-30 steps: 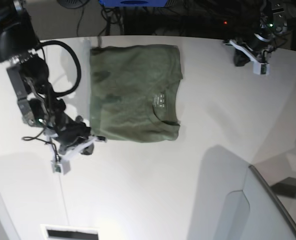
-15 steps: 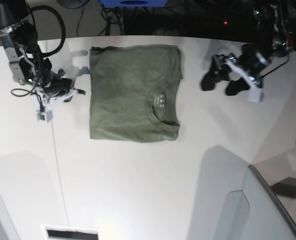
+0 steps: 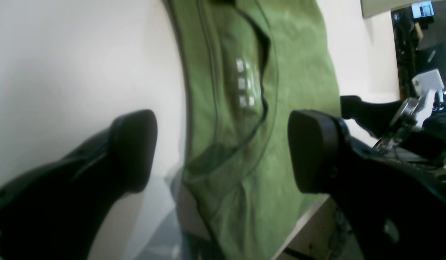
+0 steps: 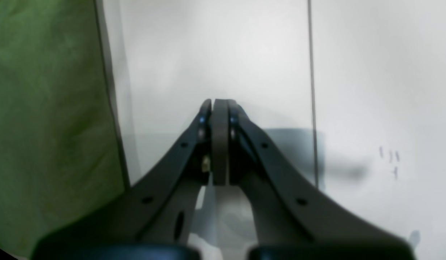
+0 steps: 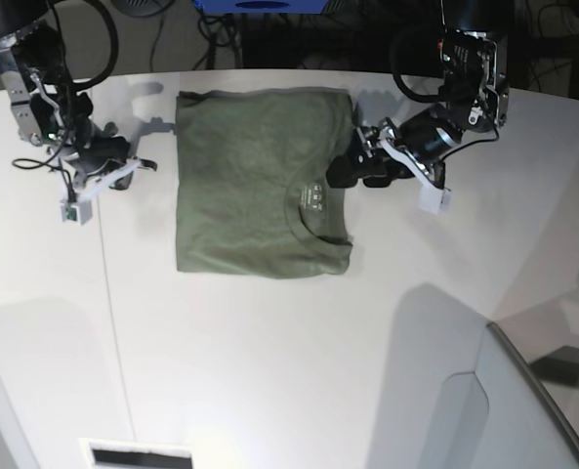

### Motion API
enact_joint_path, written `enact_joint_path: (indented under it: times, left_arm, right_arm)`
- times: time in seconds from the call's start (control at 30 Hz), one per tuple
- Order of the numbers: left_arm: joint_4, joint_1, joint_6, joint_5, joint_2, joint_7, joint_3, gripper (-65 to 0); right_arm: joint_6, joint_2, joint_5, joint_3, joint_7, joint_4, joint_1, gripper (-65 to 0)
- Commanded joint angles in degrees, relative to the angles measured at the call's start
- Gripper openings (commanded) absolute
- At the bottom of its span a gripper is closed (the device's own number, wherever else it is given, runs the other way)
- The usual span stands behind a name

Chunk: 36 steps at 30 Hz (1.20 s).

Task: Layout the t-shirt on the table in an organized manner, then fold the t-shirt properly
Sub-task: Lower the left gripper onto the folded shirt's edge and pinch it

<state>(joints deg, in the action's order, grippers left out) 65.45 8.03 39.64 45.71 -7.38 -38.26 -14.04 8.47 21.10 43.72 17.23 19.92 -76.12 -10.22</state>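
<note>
**Partly folded t-shirt, left end effector poised at the collar edge**

The t-shirt [image 5: 260, 181] lies flat on the white bench [image 5: 299, 371], close to the far edge and well clear of the near edge. It already forms a compact, nearly square block with its sides tucked in; no sleeve shows. The crew neck and its pale printed label [image 5: 314, 195] face up on the side of the block toward the left arm. By this appearance, the layout step and the first folds are judged complete; at least one further fold, or a final tidying, may remain.

The left end effector [image 5: 352, 166] stands at the collar-side edge of the shirt with its pads spread wide. In the left wrist view the fabric edge lies between the two pads [image 3: 136, 148], which hold nothing yet. Whether either pad touches the cloth cannot be told.

The right end effector [image 5: 133, 168] sits over bare bench just beside the opposite edge of the shirt, its fingers [image 4: 220, 119] pressed together and empty.
</note>
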Motion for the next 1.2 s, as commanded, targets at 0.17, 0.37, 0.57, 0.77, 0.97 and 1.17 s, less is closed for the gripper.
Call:
enact_joint_path:
  times: [0.17,0.37,0.57,0.77,0.97,1.17]
  left_arm:
    - [-0.79,-1.75,0.23,-6.55,2.85,0.06,-0.07,-11.7]
    - [-2.9,-3.24,-0.74,-11.3,6.72,0.06,0.02,-11.7]
    - [-6.59,-5.44,-1.79,-11.56,7.24,0.15,4.59,-11.8]
    - [-7.74,-6.49,-4.43,-11.47,7.42,0.24,4.86,-13.0]
    - [-8.09,-8.08,-5.13,-11.65,7.42,0.24,5.03,-59.4]
    - [-7.82,-11.68,-5.66,-16.4,6.81,-0.29,7.76,-65.0]
  right_arm:
    - [1.07,0.66,-0.34,-0.14,2.1,0.03,-0.29,-65.0]
    - [1.07,0.66,-0.34,-0.14,2.1,0.03,-0.29,-65.0]
    - [1.07,0.66,-0.34,-0.4,2.1,0.03,-0.29,-65.0]
    - [1.07,0.66,-0.34,-0.4,2.1,0.12,-0.38,-65.0]
    - [1.07,0.66,-0.34,-0.49,2.01,0.12,-0.38,-65.0]
    - [1.07,0.66,-0.34,-0.57,2.01,0.12,-0.38,-65.0]
